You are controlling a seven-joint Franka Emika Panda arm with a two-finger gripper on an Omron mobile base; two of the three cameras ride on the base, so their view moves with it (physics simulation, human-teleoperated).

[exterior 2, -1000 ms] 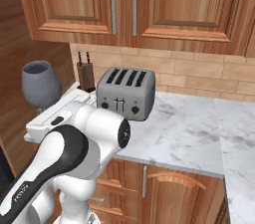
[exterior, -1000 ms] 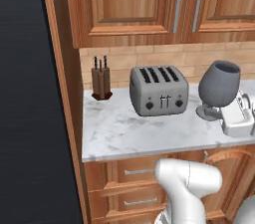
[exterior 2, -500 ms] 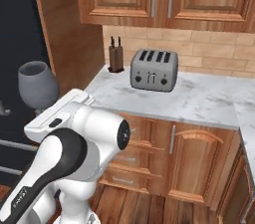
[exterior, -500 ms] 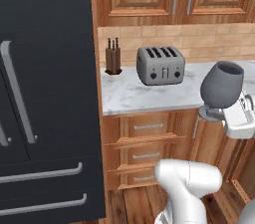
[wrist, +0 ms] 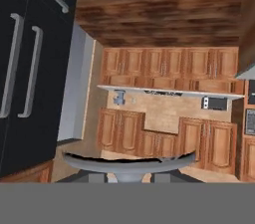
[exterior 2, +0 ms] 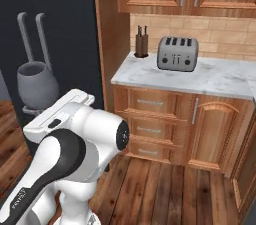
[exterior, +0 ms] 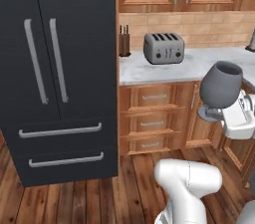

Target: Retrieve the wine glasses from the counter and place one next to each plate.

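At the right edge of the left base view, a glass (exterior: 221,84) stands upright, off the counter (exterior: 169,67), its foot showing below the bowl and its stem at the white hand, so the gripper (exterior: 215,113) is judged to be closed on the stem; the fingertips themselves are hidden. The right base view shows the same glass (exterior 2: 36,85) at centre left, in front of the dark fridge (exterior 2: 50,34). Holding it upright by the stem probably keeps it steady for transport. The toaster (exterior: 164,47) and knife block (exterior: 123,42) sit on the counter at upper centre. No plate is identifiable, so delivery seems far off.
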